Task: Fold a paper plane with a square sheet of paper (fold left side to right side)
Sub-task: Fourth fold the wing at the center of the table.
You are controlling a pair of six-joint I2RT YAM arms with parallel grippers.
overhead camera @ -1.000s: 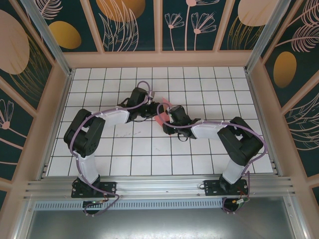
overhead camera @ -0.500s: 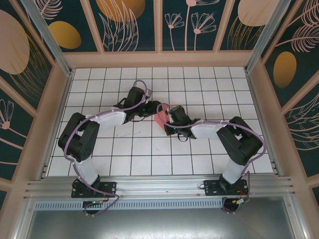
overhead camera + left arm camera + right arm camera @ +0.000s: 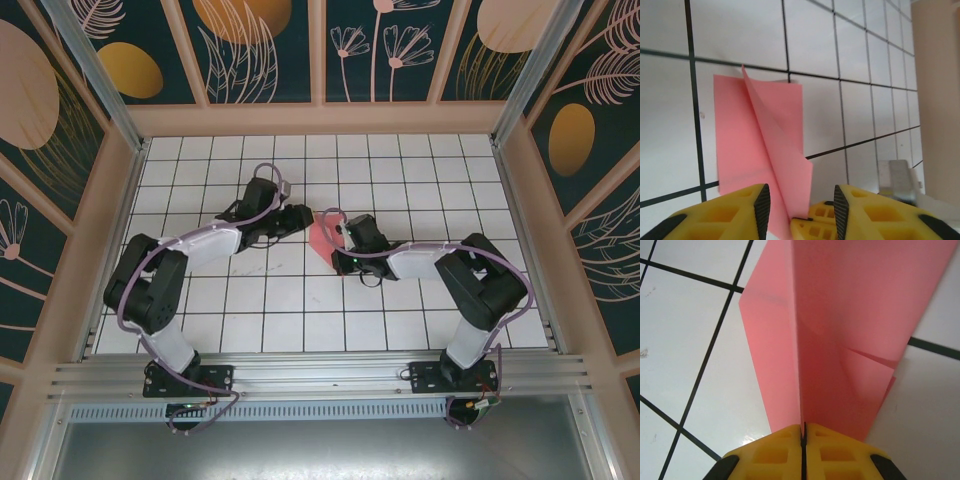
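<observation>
**Task status.** The square sheet of paper [image 3: 322,245] lies on the counter [image 3: 400,170] as a partly folded shape, not a flat square. One layer lies flat on the tiles. A second layer stands up from it along a diagonal crease, seen in the left wrist view. A small tucked corner shows in the right wrist view. Judged from this, the left-to-right fold is under way but not pressed flat. No pointed dart form exists yet, so most of the plane's folds are not yet done.

**Fingers.**
- The right fingers [image 3: 775,452] are closed, pinching the near edge of the raised layer with no gap between them.
- The left fingers [image 3: 735,212] stand apart at the opposite side of the sheet. The sheet's end and the right fingers' tip lie between them. They grip nothing.

**Clearance.**
- Both wrists meet at the sheet and are near each other, so room there is tight. Either arm moving sideways risks contact with the other.
- Bare counter surrounds the sheet on all sides.
- The enclosure walls [image 3: 320,118] are well apart from the sheet.
- The free edges of the sheet face away from the right fingers.
</observation>
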